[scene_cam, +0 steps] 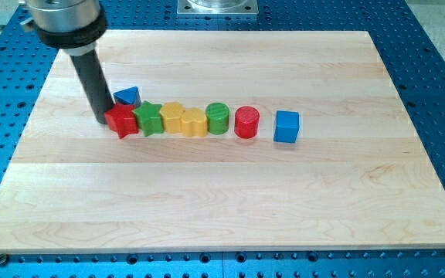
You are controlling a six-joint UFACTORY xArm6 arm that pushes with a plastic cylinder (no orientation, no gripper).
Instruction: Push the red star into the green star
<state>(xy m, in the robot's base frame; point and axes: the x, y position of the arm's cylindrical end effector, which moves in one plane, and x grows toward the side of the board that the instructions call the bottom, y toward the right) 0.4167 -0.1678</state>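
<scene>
- Nearest the camera lies the bare front strip of the tabletop point(222, 208); every block sits in one row in its far half, roughly midway between the side edges.
- Red star point(121, 121) is the leftmost of that row, and its right side appears to touch the green star point(150, 118), so I judge the push as good as done.
- My tip point(103, 121) stands against the red star's left side, away from the green star. That is the right place for it, since pressure from there drives the red star straight along the row into its target.
- No jaws exist on this tool to be apart or together; it is a plain rod that clamps on nothing and only leans against the block.
- Green star is backed on its right by two yellow blocks point(184, 120), set close together, which would resist any further shove.
- Blue block point(128, 96), seemingly triangular, sits just behind the two stars, near the rod.
- Further right come a green cylinder point(218, 118), a red cylinder point(246, 122) and, apart from them, a blue cube point(287, 127).
</scene>
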